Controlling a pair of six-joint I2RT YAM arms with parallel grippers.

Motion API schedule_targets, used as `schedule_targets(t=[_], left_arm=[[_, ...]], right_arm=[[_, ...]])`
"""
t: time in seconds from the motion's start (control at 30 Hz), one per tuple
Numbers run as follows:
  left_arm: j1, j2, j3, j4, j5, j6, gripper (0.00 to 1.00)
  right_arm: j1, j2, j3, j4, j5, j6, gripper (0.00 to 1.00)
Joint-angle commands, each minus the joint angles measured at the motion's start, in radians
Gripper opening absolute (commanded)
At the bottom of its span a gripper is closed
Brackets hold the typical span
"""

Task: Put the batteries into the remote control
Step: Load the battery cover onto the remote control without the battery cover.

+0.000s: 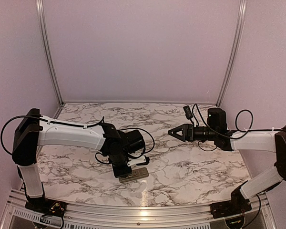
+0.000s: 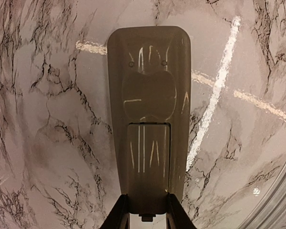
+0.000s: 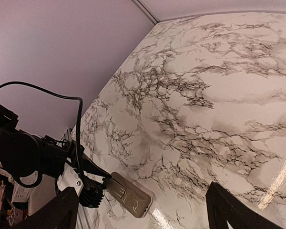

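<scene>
The remote control [image 1: 133,175] lies back up on the marble table near the front edge, its greyish-tan back and battery cover [image 2: 148,157] showing. It also shows in the left wrist view [image 2: 150,95] and in the right wrist view [image 3: 128,195]. My left gripper [image 1: 126,168] is shut on the remote's near end, its fingers [image 2: 120,212] pressing either side of the cover end. My right gripper [image 1: 171,131] hangs open and empty above the table's right middle, its fingers [image 3: 62,212] wide apart. No batteries are in view.
The marble table [image 1: 133,119] is walled in by pale panels at the back and sides. A metal rail [image 1: 143,212] runs along the front edge just beyond the remote. Black cables loop off both wrists.
</scene>
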Motion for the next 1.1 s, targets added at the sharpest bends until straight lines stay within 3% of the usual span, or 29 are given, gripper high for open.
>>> schedule_targets(t=[0.0, 0.5, 0.9, 1.07], left_arm=[[0.0, 0.006, 0.028, -0.008, -0.008, -0.007, 0.2], [0.001, 0.036, 0.023, -0.008, 0.01, -0.006, 0.26], [0.002, -0.011, 0.024, -0.008, -0.027, -0.019, 0.57], [0.011, -0.06, 0.015, -0.001, -0.012, -0.023, 0.65]], right_arm=[[-0.008, 0.003, 0.001, 0.01, -0.009, 0.0, 0.91], [-0.008, 0.004, 0.003, 0.007, -0.007, 0.001, 0.9], [-0.008, 0.007, 0.002, 0.012, -0.009, 0.004, 0.9], [-0.008, 0.01, 0.001, 0.019, -0.011, 0.012, 0.9]])
